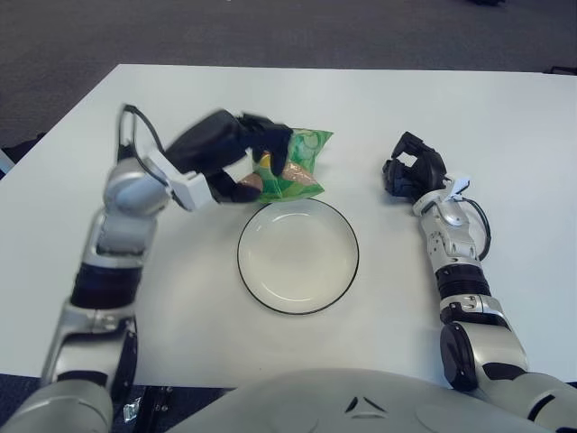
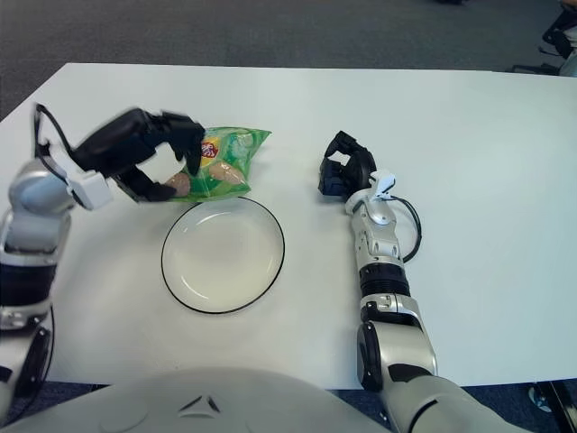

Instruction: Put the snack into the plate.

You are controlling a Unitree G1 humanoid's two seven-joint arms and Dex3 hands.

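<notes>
Snack bag (image 1: pixel 293 165), green crinkly foil-plastic pouch, puffed and pillow-shaped, lying on white table (image 1: pixel 406 99) just beyond far rim of plate (image 1: pixel 298 256). Judged light, soft and air-filled, with slick film likely to slide between hard fingers and contents likely to crush under a tight squeeze. Best taken at the near edge or along a crimped seam, where flat film gives something to pinch, rather than across the swollen middle.

Left hand (image 1: pixel 230 153) over the bag's left end, black fingers (image 1: pixel 270 144) curled down near it, thumb underneath on the plate side; not holding the pouch, which lies still on the table. Bulk of the bag sticking out beyond the fingertips, to their right.

Plate round, shallow, smooth and glossy, pale with thin dark rim, bare inside, sitting just near-side of the fingers. Short carry judged enough to bring the pouch over it; a low release judged wise, since a light bag may skid on glazed surface.

Right hand (image 1: pixel 411 173) idle, to the right of the plate, well apart from the bag, fingers curled with nothing held.
</notes>
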